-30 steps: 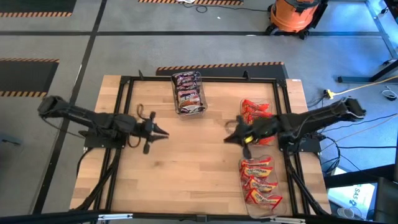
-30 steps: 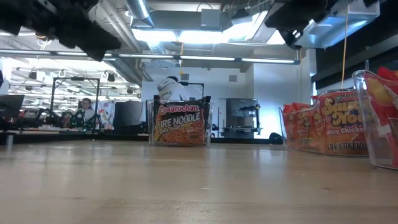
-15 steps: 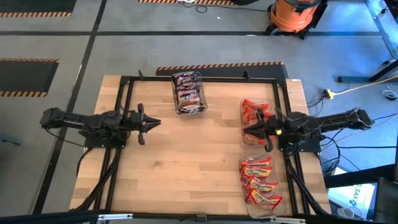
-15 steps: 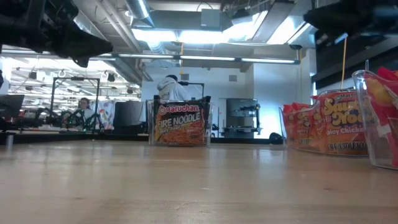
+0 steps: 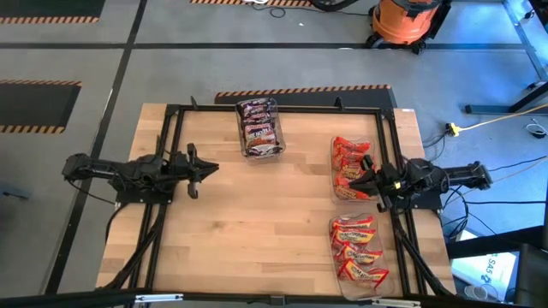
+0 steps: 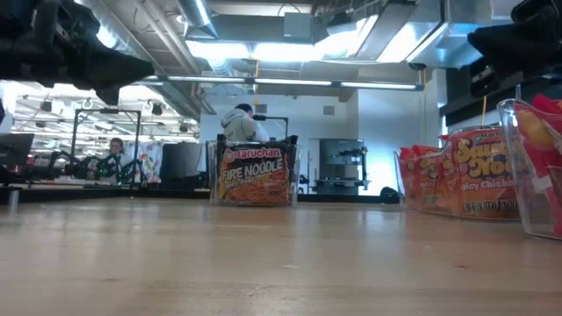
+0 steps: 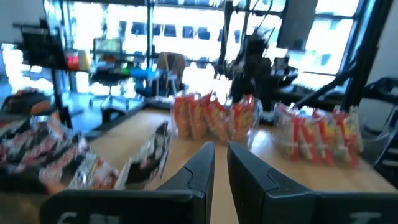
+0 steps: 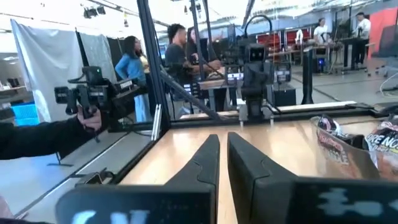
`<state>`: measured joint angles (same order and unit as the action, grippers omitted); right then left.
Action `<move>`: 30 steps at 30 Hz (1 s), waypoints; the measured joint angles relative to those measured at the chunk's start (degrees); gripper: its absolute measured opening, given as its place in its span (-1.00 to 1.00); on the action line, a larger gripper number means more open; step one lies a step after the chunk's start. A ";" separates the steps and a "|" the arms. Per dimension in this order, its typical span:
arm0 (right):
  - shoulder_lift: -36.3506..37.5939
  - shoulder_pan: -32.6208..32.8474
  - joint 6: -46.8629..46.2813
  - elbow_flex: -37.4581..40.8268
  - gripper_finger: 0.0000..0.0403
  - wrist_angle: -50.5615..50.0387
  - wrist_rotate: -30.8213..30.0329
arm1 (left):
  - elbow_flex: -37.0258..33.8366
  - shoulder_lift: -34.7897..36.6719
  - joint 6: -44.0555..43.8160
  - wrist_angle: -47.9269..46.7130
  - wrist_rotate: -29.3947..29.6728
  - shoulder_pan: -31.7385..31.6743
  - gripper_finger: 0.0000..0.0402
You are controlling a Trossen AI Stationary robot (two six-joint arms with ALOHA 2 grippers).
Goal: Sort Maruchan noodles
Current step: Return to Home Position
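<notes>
The Maruchan noodles point(image 5: 259, 128) are seen sorted by colour into three clear bins point(image 5: 261, 158), and every packet in view is kept inside one of them: the dark packets point(image 5: 257, 115) are stacked in the bin at the far edge of the tabletop point(image 5: 265, 231), the red-orange packets point(image 5: 349, 154) are packed in a bin on the right side, and the yellow-orange packets point(image 5: 358, 250) are gathered in a third bin nearer the front on that side. The left gripper point(image 5: 211, 168) is held above the left half of the tabletop, well apart from every bin, and the right gripper point(image 5: 354, 180) is held at the right side, over the near end of the red-orange bin. Each arm is folded close to its own mount, which is judged to be a parked pose, since nothing appears left to carry. In both wrist views the jaws are shown brought together, only a thin slit being left between them, and nothing is gripped
</notes>
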<state>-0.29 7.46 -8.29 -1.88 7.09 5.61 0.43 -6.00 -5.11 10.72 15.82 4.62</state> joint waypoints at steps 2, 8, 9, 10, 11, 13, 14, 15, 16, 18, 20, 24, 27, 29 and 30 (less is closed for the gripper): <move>-0.74 0.00 0.00 -0.23 -0.93 -0.15 0.01 | 0.00 1.14 0.94 0.01 -1.36 0.03 -0.81; -0.05 0.00 -1.07 -0.28 -0.93 -3.57 1.02 | 0.21 5.56 3.17 -7.49 3.50 -0.17 -0.81; -0.05 0.00 -1.05 -0.25 -0.93 -4.42 0.99 | 0.36 5.31 3.46 -7.45 5.30 -0.20 -0.81; -0.16 0.00 -1.03 -0.25 -0.93 -4.93 0.94 | 0.59 4.99 3.81 -7.07 6.55 -0.24 -0.81; -0.34 0.00 -0.98 -0.25 -0.93 -4.98 0.95 | 0.70 4.69 4.11 -7.09 7.41 -0.22 -0.81; -0.35 0.00 -0.96 -0.25 -0.93 -5.78 0.94 | 0.53 4.50 4.21 -7.93 7.85 -0.22 -0.81; -0.40 0.00 -0.94 -0.25 -0.93 -6.13 0.95 | 0.50 4.51 4.21 -7.83 7.82 -0.22 -0.81; -0.42 0.00 -0.94 -0.25 -0.93 -6.30 0.94 | 0.54 4.54 4.21 -7.53 7.87 -0.22 -0.81; -0.41 0.00 -0.94 -0.25 -0.93 -6.31 0.95 | 0.59 4.54 4.21 -7.51 7.95 -0.22 -0.81; -0.39 0.00 -0.94 -0.25 -0.93 -6.80 0.93 | 0.59 4.52 4.22 -7.70 7.93 -0.22 -0.81; -0.42 0.00 -0.94 -0.25 -0.93 -7.57 0.93 | 0.59 4.52 4.23 -7.67 7.95 -0.22 -0.81; -0.42 0.00 -0.95 -0.25 -0.93 -7.40 0.91 | 0.59 4.52 4.23 -7.69 7.94 -0.22 -0.81; -0.42 0.00 -0.94 -0.25 -0.93 -7.34 0.91 | 0.59 4.52 4.23 -7.69 7.92 -0.22 -0.81; -0.42 0.00 -0.96 -0.25 -0.93 -7.36 0.91 | 0.59 4.52 4.23 -7.68 7.92 -0.22 -0.81; -0.42 0.00 -0.95 -0.25 -0.93 -7.35 0.91 | 0.59 4.52 4.23 -7.68 7.92 -0.22 -0.81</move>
<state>-0.71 7.46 -9.25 -2.13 -0.26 6.52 1.02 -1.48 -0.89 3.04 23.75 4.40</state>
